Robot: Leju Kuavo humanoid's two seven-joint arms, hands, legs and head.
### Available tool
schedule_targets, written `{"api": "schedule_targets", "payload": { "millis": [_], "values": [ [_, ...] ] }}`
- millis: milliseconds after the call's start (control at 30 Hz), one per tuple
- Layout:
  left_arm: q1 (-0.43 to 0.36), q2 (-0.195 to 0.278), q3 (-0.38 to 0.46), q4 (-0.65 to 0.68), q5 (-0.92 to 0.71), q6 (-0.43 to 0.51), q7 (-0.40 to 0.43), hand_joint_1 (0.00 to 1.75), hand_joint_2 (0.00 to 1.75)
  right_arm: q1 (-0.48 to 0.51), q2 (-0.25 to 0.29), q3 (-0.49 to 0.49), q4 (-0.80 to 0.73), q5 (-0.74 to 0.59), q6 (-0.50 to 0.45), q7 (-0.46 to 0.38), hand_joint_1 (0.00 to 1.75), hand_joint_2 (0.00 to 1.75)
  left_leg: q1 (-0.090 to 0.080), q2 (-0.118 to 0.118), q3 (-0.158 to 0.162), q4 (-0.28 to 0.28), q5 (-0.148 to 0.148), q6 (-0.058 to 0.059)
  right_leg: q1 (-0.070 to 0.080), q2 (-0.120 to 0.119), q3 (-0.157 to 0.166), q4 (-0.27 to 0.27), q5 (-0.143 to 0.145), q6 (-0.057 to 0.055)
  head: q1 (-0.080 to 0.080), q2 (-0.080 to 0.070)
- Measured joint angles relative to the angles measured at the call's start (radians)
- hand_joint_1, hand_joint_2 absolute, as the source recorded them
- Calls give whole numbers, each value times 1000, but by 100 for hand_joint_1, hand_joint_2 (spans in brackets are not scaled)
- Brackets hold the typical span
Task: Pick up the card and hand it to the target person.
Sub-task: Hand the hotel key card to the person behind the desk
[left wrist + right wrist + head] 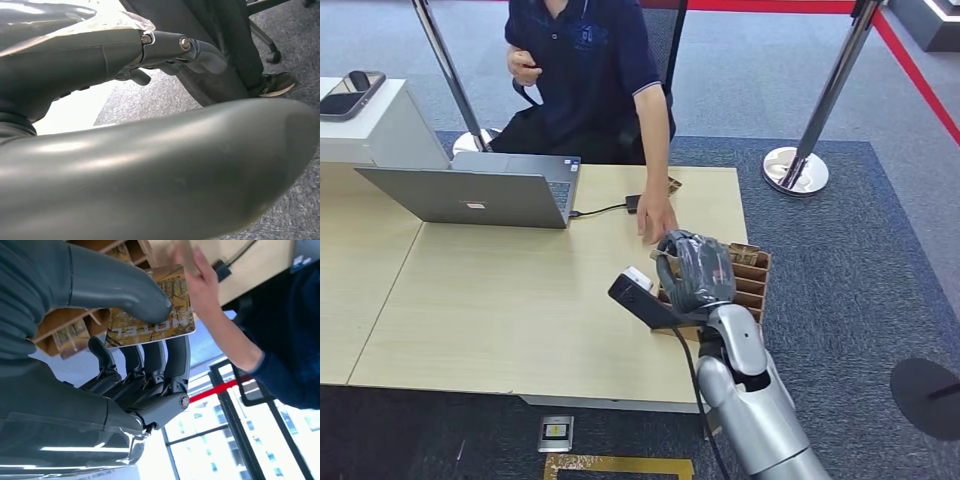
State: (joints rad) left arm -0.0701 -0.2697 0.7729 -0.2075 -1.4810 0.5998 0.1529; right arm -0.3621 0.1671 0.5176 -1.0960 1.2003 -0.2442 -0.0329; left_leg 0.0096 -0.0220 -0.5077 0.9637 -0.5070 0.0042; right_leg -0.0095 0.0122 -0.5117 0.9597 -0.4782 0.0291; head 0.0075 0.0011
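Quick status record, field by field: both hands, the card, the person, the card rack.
right hand: pinches the card between thumb and fingers, raised over the rack
card: gold-brown, printed lettering, held flat
left hand: hangs beside the table, fingers curled, holds nothing that shows
person's hand: on the table just beyond the right hand, close to the card, not yet gripping it
card rack: brown slotted holder at the table's right edge, more cards in its slots
laptop: open, on the table's left part
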Motion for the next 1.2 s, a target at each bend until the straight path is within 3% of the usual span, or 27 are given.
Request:
{"api": "schedule_targets", "payload": {
  "millis": [433,733,1000,1133,1200],
  "values": [
    [0,-1,0,0,1,6,-3,0,0,-162,19,77,5,-49,49,4,140,175,0,0,0,0,0,0,0,0,0,1,0,0,0,0],
    [-1,-1,-2,1,-15,7,-24,0,0,-335,84,89,278,-53,4,50,141,175,0,0,0,0,1,0,0,0,0,1,0,0,0,0],
    [-1,-1,-15,4,-27,2,-28,0,0,-378,114,89,449,-26,-40,80,137,175,1,0,0,0,1,0,0,0,0,1,0,0,0,0],
    [-1,-1,-18,4,-27,2,-27,0,0,-386,123,89,501,-16,-41,92,9,175,0,0,0,0,1,-1,0,0,0,1,0,0,0,0],
    [-1,-1,-18,4,-27,2,-27,0,0,-387,126,89,519,-14,-42,95,0,175,0,0,0,0,1,-1,0,0,0,1,0,0,0,0]
  ]
}}
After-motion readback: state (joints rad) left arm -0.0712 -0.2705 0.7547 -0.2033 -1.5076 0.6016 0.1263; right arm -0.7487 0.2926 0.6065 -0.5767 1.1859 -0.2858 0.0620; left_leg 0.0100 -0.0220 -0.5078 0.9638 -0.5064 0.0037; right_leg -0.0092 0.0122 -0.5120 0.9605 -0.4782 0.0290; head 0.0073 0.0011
